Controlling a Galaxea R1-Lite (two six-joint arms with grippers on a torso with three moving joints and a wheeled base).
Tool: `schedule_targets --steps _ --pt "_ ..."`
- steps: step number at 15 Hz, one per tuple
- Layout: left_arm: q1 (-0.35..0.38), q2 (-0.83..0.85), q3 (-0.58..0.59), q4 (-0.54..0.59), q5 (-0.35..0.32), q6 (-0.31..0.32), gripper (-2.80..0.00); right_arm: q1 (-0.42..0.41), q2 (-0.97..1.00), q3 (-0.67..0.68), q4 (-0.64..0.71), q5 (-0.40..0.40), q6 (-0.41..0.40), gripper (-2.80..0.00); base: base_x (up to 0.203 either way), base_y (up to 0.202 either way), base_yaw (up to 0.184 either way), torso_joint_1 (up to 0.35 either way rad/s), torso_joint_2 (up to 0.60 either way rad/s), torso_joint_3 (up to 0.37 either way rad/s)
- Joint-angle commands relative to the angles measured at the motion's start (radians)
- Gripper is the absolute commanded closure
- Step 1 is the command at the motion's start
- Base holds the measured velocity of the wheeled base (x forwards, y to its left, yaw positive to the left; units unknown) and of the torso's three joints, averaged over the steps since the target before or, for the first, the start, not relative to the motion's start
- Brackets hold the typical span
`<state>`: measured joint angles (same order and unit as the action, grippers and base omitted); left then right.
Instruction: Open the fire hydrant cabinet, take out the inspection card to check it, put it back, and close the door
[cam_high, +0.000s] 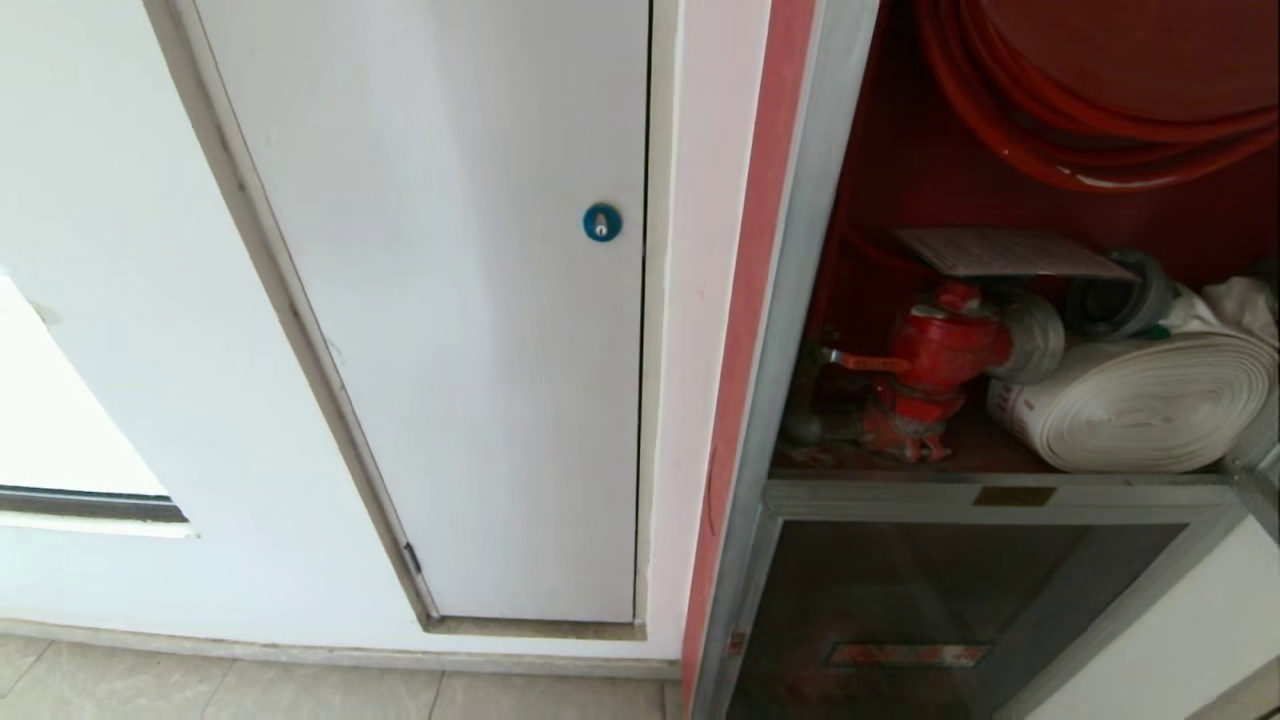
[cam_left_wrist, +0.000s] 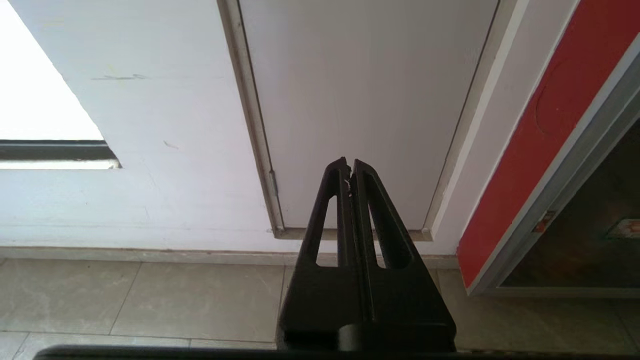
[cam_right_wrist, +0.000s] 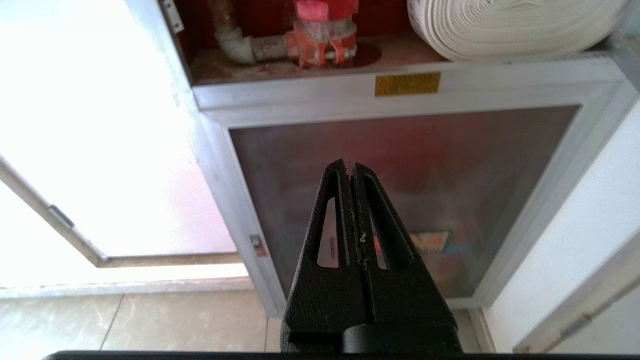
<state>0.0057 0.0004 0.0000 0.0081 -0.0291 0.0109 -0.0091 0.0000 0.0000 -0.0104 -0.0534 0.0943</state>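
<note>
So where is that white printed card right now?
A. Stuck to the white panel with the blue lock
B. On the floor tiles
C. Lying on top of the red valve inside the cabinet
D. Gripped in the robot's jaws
C: the inspection card lies flat above the red valve in the open fire hydrant cabinet, beside the white rolled hose.

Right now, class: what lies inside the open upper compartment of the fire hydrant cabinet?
A red valve, a white rolled hose, a red hose reel and the inspection card resting above the valve. The compartment's top is cropped.

Red fire hydrant cabinet (cam_high: 800, 300) standing open, white inspection card (cam_high: 1010, 252) lying flat atop its red valve
</note>
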Motion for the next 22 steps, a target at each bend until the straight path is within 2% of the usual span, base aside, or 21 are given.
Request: schedule_targets --steps 1,18,22 --pt "0.000 0.001 0.000 0.000 0.000 0.000 0.00 0.000 0.002 0.000 0.000 0.000 0.001 0.00 -0.199 0.000 0.001 0.003 0.00 -0.002" --pt "0.000 0.000 0.000 -0.001 0.005 -0.009 0.00 0.000 0.000 0.000 0.000 0.000 0.001 0.00 -0.196 0.000 0.001 0.003 0.00 0.003" --pt "0.000 0.001 0.000 0.000 0.005 -0.009 0.00 0.000 0.001 0.000 0.000 0.000 0.001 0.00 -0.030 0.000 0.000 0.007 0.00 -0.001"
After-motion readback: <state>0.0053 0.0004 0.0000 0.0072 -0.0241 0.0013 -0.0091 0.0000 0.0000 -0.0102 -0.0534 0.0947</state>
